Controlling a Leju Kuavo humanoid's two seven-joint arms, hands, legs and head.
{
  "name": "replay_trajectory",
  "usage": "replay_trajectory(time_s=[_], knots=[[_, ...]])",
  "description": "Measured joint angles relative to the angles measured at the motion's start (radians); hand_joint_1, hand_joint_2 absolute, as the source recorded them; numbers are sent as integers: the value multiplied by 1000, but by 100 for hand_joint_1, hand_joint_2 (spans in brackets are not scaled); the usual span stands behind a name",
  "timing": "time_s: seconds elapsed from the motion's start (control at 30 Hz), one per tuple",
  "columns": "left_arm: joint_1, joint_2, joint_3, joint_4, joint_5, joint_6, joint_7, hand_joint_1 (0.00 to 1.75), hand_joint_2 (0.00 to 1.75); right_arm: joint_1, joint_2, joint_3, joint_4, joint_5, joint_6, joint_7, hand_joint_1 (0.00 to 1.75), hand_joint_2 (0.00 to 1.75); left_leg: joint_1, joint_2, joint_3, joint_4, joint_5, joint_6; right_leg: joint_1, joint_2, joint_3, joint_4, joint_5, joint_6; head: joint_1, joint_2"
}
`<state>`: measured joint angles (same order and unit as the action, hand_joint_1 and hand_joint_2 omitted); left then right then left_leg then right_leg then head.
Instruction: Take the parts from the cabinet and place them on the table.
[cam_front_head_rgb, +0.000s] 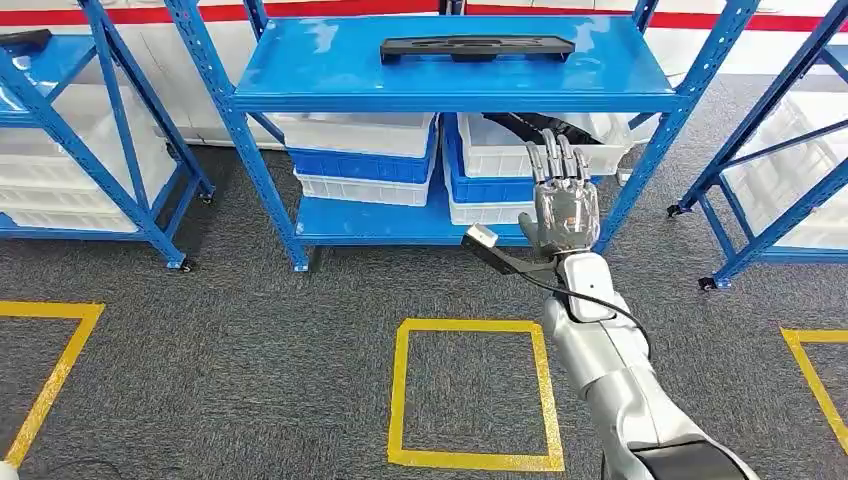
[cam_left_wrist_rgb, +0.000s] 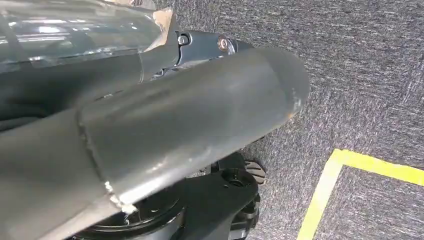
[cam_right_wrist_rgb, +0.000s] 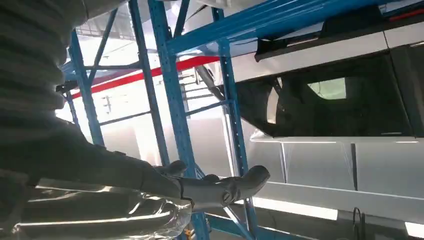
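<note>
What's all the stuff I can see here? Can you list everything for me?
Racks: three, blue; one ahead, one to each side.
Black part: one, long and flat, on the middle rack's top shelf.
Dark parts: number unclear, inside the upper white bin on the lower shelf's right.
Bins: white and blue, stacked in two piles on the middle rack's lower shelf; more white ones in the side racks.
Floor squares: three, yellow tape on grey carpet; one central, two cut off at the edges.
Right hand: one, silver, fingers straight, raised towards the right bins, holding nothing.
Left hand: one, grey, hanging over the carpet.
</note>
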<state>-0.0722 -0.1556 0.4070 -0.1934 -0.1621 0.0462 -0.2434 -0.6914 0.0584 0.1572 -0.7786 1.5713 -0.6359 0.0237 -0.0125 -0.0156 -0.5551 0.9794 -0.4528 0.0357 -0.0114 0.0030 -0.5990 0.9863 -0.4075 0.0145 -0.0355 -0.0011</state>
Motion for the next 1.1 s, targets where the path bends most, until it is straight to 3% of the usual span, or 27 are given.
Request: replay_trajectory(time_s=[0.93, 0.97, 1.03, 1.1], knots=[[0, -1, 0, 0, -5, 0, 0, 0, 0, -5, 3, 0, 32, 0, 0, 2, 0, 175, 0, 0, 0, 1, 0, 0, -1, 0, 0, 0, 0, 0, 0, 0], [0, 0, 1, 0, -5, 0, 1, 0, 0, -4, 3, 0, 32, 0, 0, 2, 0, 175, -4, 0, -4, 9, -5, 7, -9, 0, 1, -4, 2, 4, 0, 0], [0, 0, 1, 0, -6, 0, 1, 0, 0, -4, 4, 0, 32, 0, 0, 3, 0, 175, -5, 0, -4, 8, -5, 18, -8, 0, 3, -8, 4, 7, 0, 0], [-1, 0, 1, 0, -7, 2, 3, 0, 0, -2, 5, 0, 27, 0, 0, 3, 0, 175, 3, 2, 16, -23, 11, 30, 4, 0, 8, -16, 6, 12, -1, 0]])
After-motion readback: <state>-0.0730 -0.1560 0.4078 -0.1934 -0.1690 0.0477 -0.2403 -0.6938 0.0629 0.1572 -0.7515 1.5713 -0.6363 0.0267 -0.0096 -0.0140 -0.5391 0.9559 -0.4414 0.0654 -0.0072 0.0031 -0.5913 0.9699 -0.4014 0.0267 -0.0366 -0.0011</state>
